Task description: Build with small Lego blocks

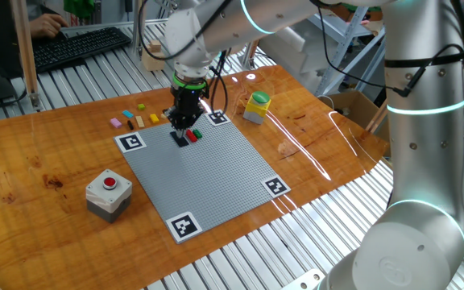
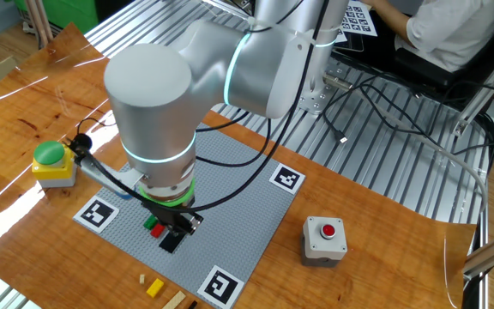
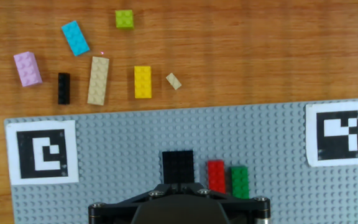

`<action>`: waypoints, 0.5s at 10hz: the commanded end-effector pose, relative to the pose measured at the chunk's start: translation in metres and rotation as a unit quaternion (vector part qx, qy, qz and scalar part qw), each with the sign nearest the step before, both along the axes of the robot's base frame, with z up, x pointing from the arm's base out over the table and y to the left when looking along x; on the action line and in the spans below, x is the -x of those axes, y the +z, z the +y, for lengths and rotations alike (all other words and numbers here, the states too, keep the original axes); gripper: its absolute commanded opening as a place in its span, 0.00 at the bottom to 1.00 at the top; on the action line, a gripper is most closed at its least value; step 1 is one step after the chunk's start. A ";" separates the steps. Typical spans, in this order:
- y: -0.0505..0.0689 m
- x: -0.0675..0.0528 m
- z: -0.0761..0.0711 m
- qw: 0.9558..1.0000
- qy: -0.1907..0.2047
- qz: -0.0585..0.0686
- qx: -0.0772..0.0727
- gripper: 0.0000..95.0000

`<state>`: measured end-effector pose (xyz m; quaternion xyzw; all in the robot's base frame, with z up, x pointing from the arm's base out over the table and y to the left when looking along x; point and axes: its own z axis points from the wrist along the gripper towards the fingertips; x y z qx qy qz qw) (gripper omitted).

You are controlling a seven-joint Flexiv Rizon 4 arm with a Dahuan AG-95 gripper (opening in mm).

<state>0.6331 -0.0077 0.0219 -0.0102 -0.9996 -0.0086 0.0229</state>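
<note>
Gripper [image 3: 179, 188] jaws are pinched fully together with nothing between them, pointing straight down and hovering right over the black brick [image 3: 178, 167] on the grey baseplate [image 3: 166, 134]. I am judging that the closed fingers are serving as a pusher, pressing that brick onto the studs instead of carrying it. The black brick is sitting near the plate's edge, with a red brick [image 3: 215, 176] just beside it and a green brick [image 3: 240, 181] a small gap away from the red one, so I am reading these three as a row under construction.

Outward from there, the spare bricks are lying loose on the wooden table [image 3: 260, 56] beyond the plate: yellow [image 3: 142, 81], long tan [image 3: 99, 80], small tan [image 3: 174, 81], thin black [image 3: 63, 88], pink [image 3: 28, 68], blue [image 3: 75, 37] and lime [image 3: 124, 18], spread apart so each can be picked singly. Marker tags [image 3: 41, 152] are sitting at the plate's corners. Farther off, a red push button [image 1: 108, 193] and a yellow object with a green top [image 1: 256, 106] are standing clear of the work.
</note>
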 end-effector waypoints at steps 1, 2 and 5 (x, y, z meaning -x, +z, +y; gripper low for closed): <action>-0.001 -0.002 0.000 1.000 -0.001 0.000 0.000 0.00; -0.001 -0.003 0.000 1.000 -0.001 0.000 0.000 0.00; 0.002 -0.004 0.000 1.000 -0.002 0.000 0.000 0.00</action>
